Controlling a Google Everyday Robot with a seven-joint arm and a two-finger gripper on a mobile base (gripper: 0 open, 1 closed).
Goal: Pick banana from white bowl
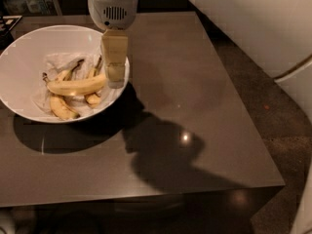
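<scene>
The white bowl [27,62] sits at the left of the dark table. The banana [74,87], long, plump and pale yellow, lies across several shorter bananas [62,107] on white paper in the bowl. My gripper [115,77] hangs from the white arm over the bowl's right rim, its tip right at the banana's right end. Only the cream outer face of a finger [114,52] shows.
The dark glossy table [195,111] stretches to the right and front of the bowl, with its edge at the front and right. The robot's white body [263,28] fills the upper right. Dark floor lies to the right.
</scene>
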